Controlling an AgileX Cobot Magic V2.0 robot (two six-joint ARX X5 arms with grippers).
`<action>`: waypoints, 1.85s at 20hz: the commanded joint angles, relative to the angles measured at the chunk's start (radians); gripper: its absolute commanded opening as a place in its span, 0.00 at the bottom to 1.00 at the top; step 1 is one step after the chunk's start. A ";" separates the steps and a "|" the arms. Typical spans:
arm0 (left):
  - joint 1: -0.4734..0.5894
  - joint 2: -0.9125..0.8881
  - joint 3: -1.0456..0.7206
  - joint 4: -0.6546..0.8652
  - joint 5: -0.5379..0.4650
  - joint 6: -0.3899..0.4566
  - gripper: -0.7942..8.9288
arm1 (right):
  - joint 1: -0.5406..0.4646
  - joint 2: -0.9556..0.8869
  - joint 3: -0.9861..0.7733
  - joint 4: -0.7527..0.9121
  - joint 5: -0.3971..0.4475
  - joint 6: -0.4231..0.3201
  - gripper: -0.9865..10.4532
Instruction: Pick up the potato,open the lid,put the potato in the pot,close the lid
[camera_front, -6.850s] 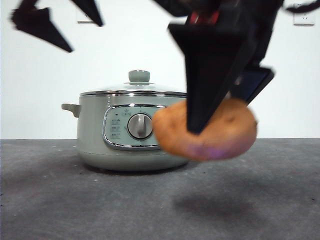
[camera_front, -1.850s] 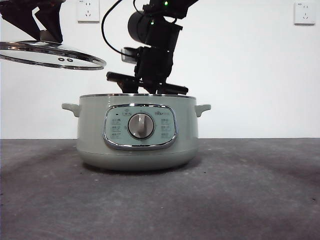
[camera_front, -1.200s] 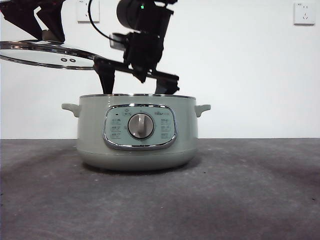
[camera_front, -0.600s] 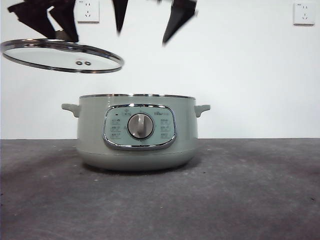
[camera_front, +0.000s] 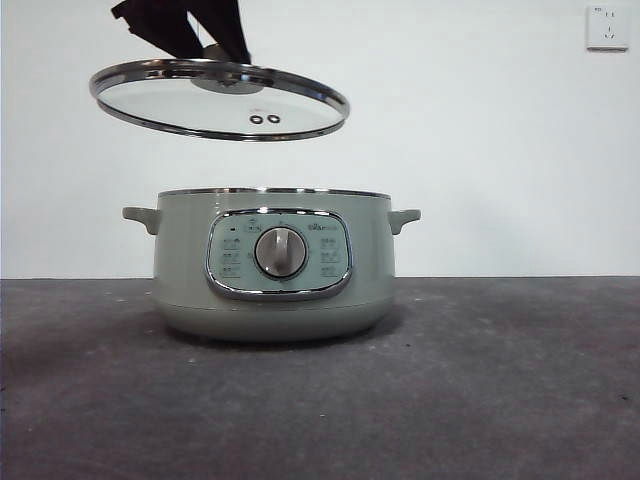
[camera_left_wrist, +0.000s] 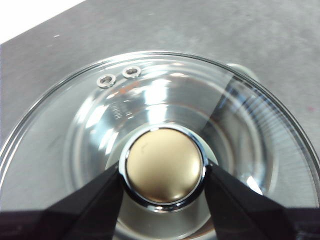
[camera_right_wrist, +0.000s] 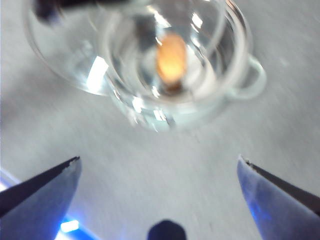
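Observation:
The pale green pot (camera_front: 275, 265) stands uncovered on the grey table. My left gripper (camera_front: 190, 25) is shut on the knob (camera_left_wrist: 164, 165) of the glass lid (camera_front: 220, 100) and holds it tilted in the air, above the pot and a little to its left. In the blurred right wrist view the tan potato (camera_right_wrist: 171, 58) lies inside the pot (camera_right_wrist: 245, 85), with the lid (camera_right_wrist: 60, 50) partly over it. My right gripper (camera_right_wrist: 158, 160) is open and empty, high above the pot and out of the front view.
The grey table (camera_front: 500, 400) runs wide in front of and beside the pot. A white wall with a socket (camera_front: 608, 27) stands behind. The pot's dial (camera_front: 280, 252) faces the front camera.
The left gripper has carried the lid to the right, so it now hangs mostly over the pot. The right gripper's open jaws have risen out of the front view.

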 joint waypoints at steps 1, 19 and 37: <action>-0.015 0.012 0.008 0.035 0.005 -0.015 0.07 | 0.001 -0.087 -0.112 -0.025 0.004 0.010 0.69; -0.048 0.211 0.008 0.090 0.005 -0.048 0.07 | 0.001 -0.616 -0.642 -0.025 0.041 0.234 0.69; -0.047 0.298 0.008 0.120 0.013 0.082 0.12 | 0.001 -0.686 -0.653 -0.025 0.076 0.255 0.69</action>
